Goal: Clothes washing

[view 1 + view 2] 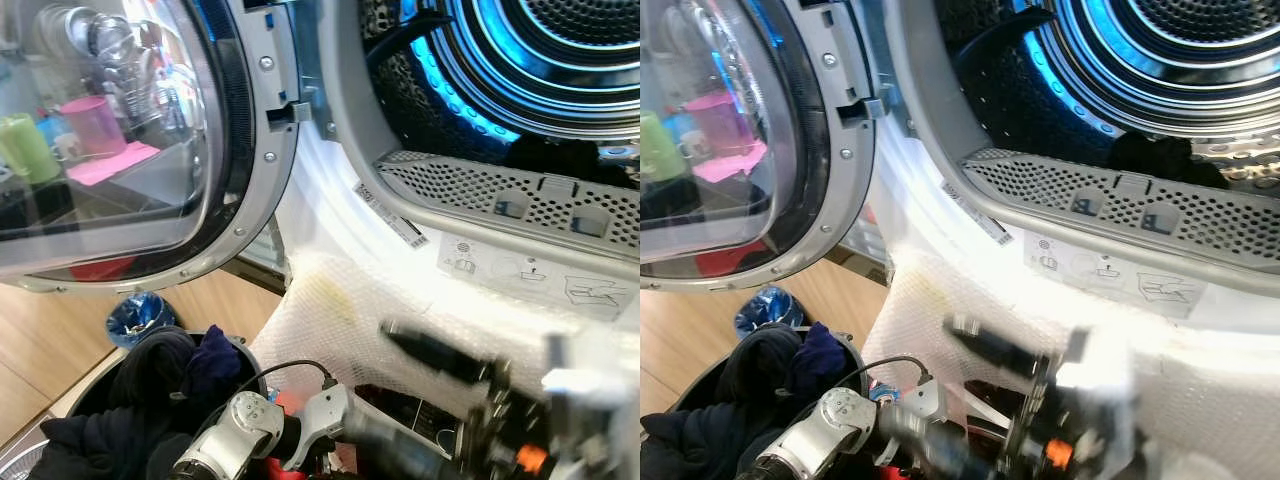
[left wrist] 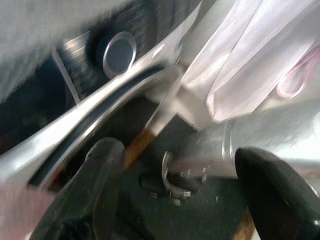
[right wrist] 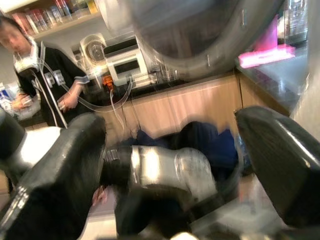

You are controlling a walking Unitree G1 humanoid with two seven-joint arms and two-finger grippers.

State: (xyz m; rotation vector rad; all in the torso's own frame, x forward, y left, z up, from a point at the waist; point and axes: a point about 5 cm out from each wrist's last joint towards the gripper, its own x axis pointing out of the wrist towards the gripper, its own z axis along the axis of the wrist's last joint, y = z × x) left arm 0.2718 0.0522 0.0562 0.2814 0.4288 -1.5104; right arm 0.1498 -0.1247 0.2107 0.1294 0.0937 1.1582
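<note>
Washer: door (image 1: 110, 140) swung wide; dark garment (image 1: 1155, 155) lies in the lit drum (image 1: 520, 70).
Basket (image 1: 95, 385): heaped with dark clothes (image 1: 150, 390), on floor below door.
Right gripper (image 3: 175, 165): blurred, fingers spread, empty.
Left gripper (image 2: 175, 190): fingers apart, empty.

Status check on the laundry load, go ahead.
Both grippers open, empty, low before the washer. Dark clothes in basket, bottom left; one dark piece in drum. Door open, way clear.

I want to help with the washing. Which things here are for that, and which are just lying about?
For the washing: drum, open door, dark clothes in the basket, right hand.

Just lying about: pink cup, green cup, blue bag.
</note>
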